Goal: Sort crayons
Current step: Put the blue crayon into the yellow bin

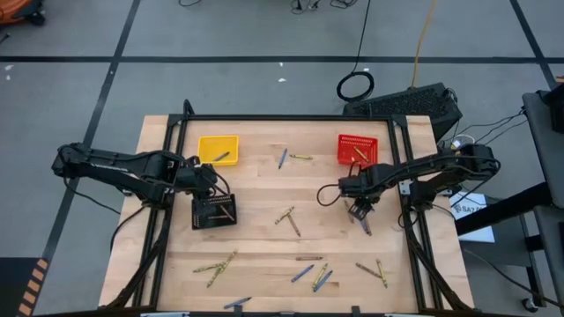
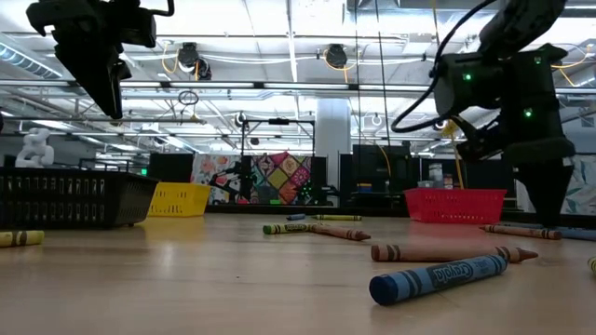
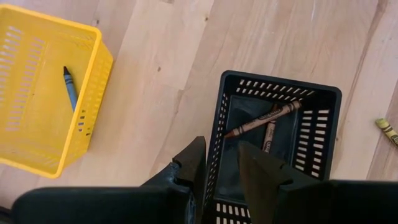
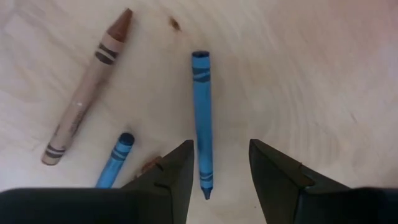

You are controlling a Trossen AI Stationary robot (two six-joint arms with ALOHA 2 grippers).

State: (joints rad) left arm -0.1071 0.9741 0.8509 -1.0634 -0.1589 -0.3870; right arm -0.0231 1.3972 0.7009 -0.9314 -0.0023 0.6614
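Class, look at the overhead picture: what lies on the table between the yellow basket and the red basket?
In the high view, two crayons lie between the yellow basket and the red basket: a blue crayon and a yellow-green crayon.

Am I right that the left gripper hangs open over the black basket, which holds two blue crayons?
Not quite. The left gripper does hang open over the black basket, but the left wrist view shows the two crayons inside are brown, not blue.
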